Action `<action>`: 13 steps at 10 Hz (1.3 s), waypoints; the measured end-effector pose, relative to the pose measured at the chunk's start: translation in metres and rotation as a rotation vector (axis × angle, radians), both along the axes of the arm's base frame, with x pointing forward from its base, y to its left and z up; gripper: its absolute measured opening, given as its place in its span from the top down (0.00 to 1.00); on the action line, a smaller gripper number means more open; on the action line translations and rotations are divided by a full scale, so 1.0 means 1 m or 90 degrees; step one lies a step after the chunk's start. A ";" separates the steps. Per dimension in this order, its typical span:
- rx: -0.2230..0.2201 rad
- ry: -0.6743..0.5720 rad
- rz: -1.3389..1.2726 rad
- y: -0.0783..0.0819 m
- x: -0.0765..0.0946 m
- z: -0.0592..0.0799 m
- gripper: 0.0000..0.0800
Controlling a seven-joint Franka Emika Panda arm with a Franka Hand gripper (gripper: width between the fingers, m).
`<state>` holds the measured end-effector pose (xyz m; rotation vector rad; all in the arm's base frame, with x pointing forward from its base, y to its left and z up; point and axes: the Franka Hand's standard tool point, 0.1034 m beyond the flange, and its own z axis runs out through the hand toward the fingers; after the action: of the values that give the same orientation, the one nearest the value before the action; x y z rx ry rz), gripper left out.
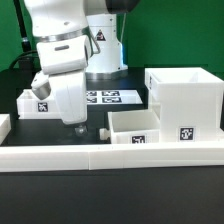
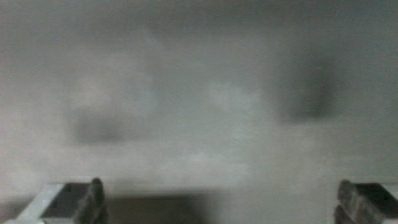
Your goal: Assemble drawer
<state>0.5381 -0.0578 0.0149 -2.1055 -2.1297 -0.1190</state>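
The end effector (image 1: 70, 121) (image 2: 217, 202) is released: in the wrist view its fingers (image 2: 71, 202) stand wide apart with nothing between them. They face a blurred pale surface that cannot be identified. In the exterior view the end effector points down over the black tabletop (image 1: 40, 190), just in front of a small white plastic tray (image 1: 27, 102); contact cannot be determined. A second small white plastic tray (image 1: 135, 124), its knob (image 1: 103, 130) toward the end effector, sits near on the exterior view's right. The large white cubic plastic casing (image 1: 185, 92) stands just beyond it. A long low white rail (image 1: 110, 155) crosses the front. The marker board (image 1: 105, 97) lies behind.
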 end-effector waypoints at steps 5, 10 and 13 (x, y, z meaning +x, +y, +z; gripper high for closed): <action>0.002 0.010 -0.060 0.026 0.004 -0.003 0.19; 0.008 0.021 -0.099 0.059 0.006 0.001 0.19; 0.011 0.022 -0.097 0.076 0.008 0.002 0.19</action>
<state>0.5462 0.0186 0.0173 -2.2408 -1.9402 -0.1159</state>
